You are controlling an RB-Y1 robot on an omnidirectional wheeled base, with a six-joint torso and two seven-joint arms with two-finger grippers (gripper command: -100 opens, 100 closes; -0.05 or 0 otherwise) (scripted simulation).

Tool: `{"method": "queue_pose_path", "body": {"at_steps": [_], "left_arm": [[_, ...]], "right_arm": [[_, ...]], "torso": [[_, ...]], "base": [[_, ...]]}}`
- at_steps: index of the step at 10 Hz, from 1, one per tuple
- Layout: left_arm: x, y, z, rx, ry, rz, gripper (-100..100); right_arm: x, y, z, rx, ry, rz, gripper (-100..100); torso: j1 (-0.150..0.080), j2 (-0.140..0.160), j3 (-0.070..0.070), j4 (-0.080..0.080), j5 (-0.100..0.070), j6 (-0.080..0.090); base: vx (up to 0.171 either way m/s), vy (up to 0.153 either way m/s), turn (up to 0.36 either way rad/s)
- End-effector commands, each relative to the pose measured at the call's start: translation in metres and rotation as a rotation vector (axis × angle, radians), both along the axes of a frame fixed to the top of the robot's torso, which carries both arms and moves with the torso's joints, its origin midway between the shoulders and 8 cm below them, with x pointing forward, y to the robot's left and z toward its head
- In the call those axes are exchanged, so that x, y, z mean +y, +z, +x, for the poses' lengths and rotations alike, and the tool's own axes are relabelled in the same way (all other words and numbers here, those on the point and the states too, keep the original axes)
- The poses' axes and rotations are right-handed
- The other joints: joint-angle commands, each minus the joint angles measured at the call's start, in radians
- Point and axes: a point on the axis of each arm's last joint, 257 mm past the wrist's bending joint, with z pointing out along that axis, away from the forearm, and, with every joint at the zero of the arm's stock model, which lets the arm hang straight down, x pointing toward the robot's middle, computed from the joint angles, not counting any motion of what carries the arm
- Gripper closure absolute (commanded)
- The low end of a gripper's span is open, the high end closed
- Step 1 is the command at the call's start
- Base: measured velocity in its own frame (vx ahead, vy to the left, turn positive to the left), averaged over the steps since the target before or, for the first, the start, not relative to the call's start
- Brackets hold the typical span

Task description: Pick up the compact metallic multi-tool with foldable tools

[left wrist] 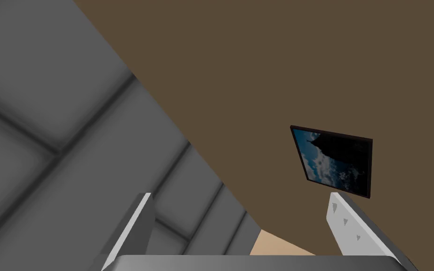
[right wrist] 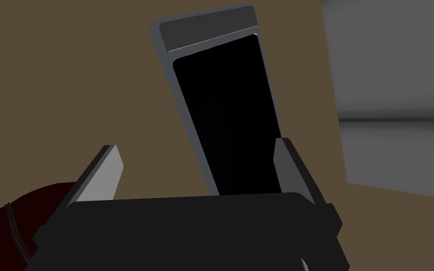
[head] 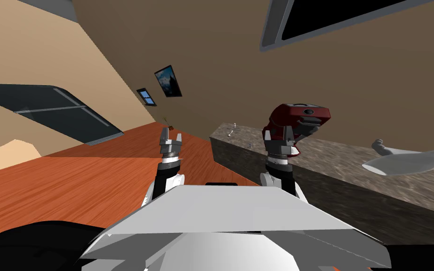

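The multi-tool (head: 232, 128) sat as a tiny silvery speck near the far end of the worktop (head: 352, 164), too small to tell which way its long axis ran. Both arms were raised upright, left jaws and right jaws wide, holding nothing, well short of it.

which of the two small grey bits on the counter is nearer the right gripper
The tiny speck beside the right gripper; the larger cross-shaped piece lies farther along the counter, near its end.
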Motion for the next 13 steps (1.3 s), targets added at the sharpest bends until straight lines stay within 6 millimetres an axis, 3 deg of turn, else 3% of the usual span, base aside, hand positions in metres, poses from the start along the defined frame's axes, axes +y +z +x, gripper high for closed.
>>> {"method": "queue_pose_path", "body": {"at_steps": [1, 13], "left_arm": [[0.0, 0.0, 0.0, 0.0, 0.0, 0.0, 0], [0.0, 0.0, 0.0, 0.0, 0.0, 0.0, 0]], "right_arm": [[-0.002, -0.004, 0.007, 0.027, 0.025, 0.012, -100], [-0.023, -0.044, 0.06, 0.247, 0.189, 0.239, -100]], "torso": [[0.0, 0.0, 0.0, 0.0, 0.0, 0.0], [0.0, -0.002, -0.001, -0.001, 0.0, 0.0]], "base": [[0.011, -0.005, -0.015], [0.028, -0.003, -0.014]]}}
